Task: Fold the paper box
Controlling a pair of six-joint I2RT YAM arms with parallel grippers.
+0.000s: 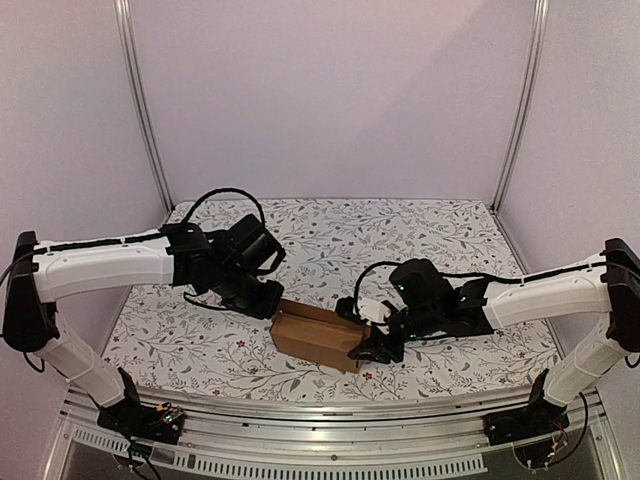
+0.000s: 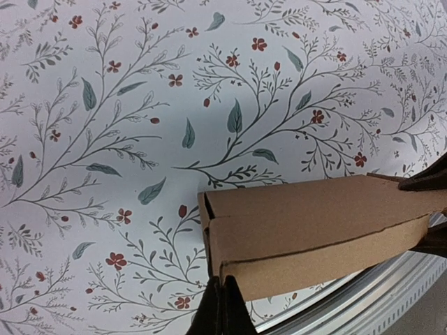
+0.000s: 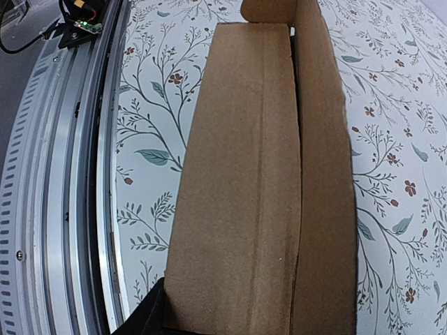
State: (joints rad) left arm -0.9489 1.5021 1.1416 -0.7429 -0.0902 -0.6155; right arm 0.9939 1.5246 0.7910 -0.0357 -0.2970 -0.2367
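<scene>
The paper box [image 1: 318, 335] is a slim brown cardboard box lying near the table's front edge. My left gripper [image 1: 266, 299] is at its left end. In the left wrist view the black fingers [image 2: 223, 314] are pressed together and empty, their tips touching the near corner of the box [image 2: 314, 230], where a flap edge stands slightly open. My right gripper [image 1: 370, 335] straddles the box's right end. In the right wrist view the box [image 3: 244, 181] fills the middle of the frame. One finger [image 3: 148, 315] lies against its left side and the other is hidden behind the cardboard.
The table has a floral cloth [image 1: 400, 240] and a metal rail [image 1: 330, 405] along its front edge, close to the box. Pale walls enclose the back and both sides. A small circuit board [image 3: 82, 24] sits on the rail.
</scene>
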